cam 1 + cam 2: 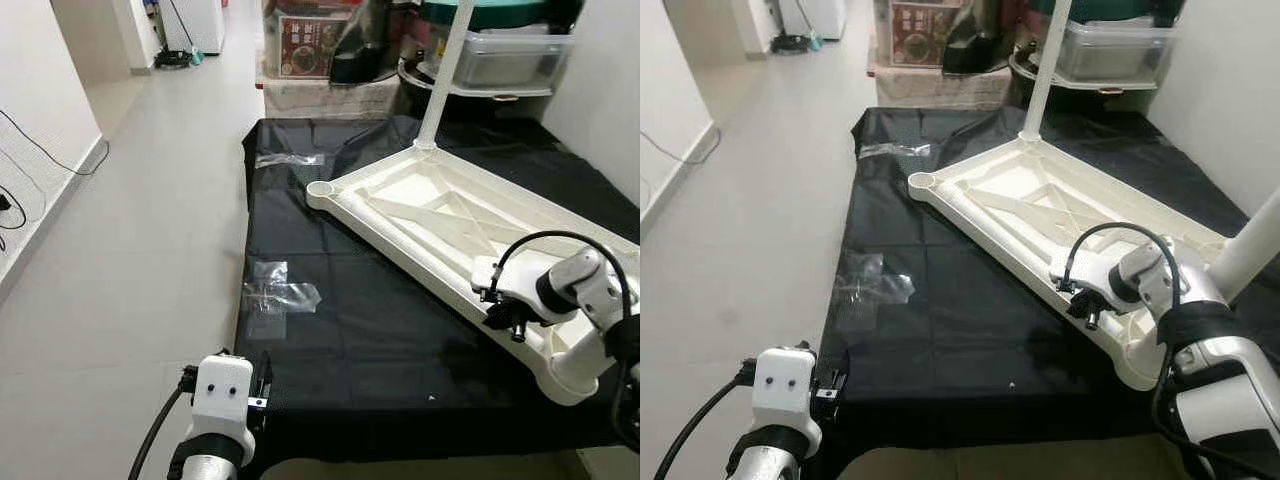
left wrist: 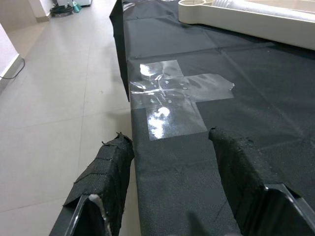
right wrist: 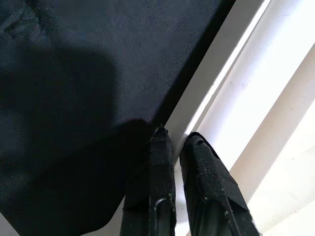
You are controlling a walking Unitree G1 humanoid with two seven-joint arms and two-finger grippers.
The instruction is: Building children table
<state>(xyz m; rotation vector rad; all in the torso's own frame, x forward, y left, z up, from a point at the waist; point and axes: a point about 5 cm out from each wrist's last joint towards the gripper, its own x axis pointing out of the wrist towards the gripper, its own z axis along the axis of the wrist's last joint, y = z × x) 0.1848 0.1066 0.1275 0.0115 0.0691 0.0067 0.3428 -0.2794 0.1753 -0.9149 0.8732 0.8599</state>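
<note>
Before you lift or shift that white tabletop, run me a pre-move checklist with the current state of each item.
1. Right hand on the tabletop rim: ok, fingertips sit at the near long edge.
2. Rim actually clamped: cannot tell; the fingers are nearly together, and whether the rim is between them is hidden.
3. Left hand free to help: ok, open and holding nothing, down at the near left edge of the black cloth.
4. Legs fitted: not ok; a leg stands at the far corner and another at the near right one, the near-left socket is bare.
5. Cloth fixed down: ok where visible, clear tape holds its left edge.
</note>
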